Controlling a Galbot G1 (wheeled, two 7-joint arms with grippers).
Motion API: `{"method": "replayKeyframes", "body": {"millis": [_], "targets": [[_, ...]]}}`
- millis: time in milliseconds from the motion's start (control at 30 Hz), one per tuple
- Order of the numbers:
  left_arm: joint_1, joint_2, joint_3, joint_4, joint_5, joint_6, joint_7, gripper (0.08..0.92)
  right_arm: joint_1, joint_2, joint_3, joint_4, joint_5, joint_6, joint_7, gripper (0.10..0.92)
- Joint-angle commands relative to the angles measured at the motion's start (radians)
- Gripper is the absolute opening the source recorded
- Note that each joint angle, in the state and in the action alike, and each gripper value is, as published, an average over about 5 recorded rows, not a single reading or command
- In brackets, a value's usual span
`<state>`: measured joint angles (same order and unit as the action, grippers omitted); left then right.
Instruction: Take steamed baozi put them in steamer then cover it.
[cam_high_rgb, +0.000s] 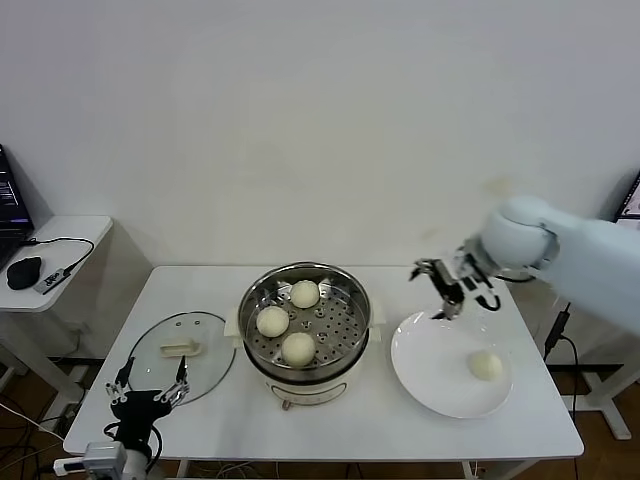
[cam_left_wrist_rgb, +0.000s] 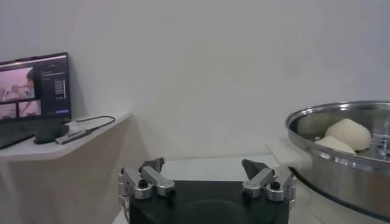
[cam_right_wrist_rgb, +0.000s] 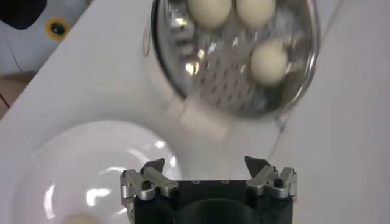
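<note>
3 buns (cam_high_rgb: 298, 347) sit in the steamer (cam_high_rgb: 350, 300); the right gripper (cam_high_rgb: 452, 290), jaws wide and empty, hovers over the plate (cam_high_rgb: 425, 365), probably heading for the last bun (cam_high_rgb: 486, 365). The left gripper (cam_high_rgb: 148, 389) waits wide open by the lid (cam_high_rgb: 205, 335).

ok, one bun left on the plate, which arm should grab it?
Right. The right gripper hangs open over the far rim of the plate, still well away from the last bun. The left gripper sits open at the table's near left edge by the lid, with the steamer between it and the plate.
</note>
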<state>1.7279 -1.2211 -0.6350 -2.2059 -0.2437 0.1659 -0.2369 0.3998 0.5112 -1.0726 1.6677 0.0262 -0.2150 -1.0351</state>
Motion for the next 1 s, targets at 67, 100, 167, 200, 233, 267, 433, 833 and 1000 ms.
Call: {"method": "replayKeyframes", "body": {"millis": [67,100,167,200,233,267,433,833,1000], "targets": [[-0.001,0.004,0.013,0.010,0.003,0.001,0.001,0.823,-0.372,-0.154,0.260,-0.052,-0.124,-0.054,-0.010,0.823],[-0.001,0.004,0.014,0.012,0.004,0.001,0.001,0.823,-0.407,-0.150,0.283,-0.067,-0.134,-0.056,-0.009,0.823],[0.000,0.005,0.015,0.015,0.005,0.001,0.001,0.823,-0.465,-0.138,0.319,-0.098,-0.155,-0.056,-0.009,0.823],[0.000,0.006,0.014,0.016,0.005,0.001,0.001,0.823,-0.489,-0.130,0.337,-0.118,-0.164,-0.056,-0.008,0.823],[0.000,0.007,0.014,0.016,0.005,0.002,0.001,0.823,-0.510,-0.121,0.353,-0.139,-0.173,-0.055,-0.008,0.823],[0.000,0.007,0.013,0.017,0.005,0.003,0.001,0.823,-0.525,-0.112,0.366,-0.159,-0.181,-0.054,-0.008,0.823],[0.001,0.009,0.010,0.024,0.005,0.007,0.000,0.823,-0.572,-0.068,0.394,-0.234,-0.205,-0.056,-0.008,0.823],[-0.001,0.009,0.002,0.047,0.005,0.008,0.001,0.823,-0.616,0.010,0.411,-0.324,-0.241,-0.063,-0.007,0.823],[-0.003,0.007,0.000,0.051,0.005,0.008,0.001,0.823,-0.616,0.044,0.419,-0.358,-0.249,-0.059,-0.001,0.817]]}}
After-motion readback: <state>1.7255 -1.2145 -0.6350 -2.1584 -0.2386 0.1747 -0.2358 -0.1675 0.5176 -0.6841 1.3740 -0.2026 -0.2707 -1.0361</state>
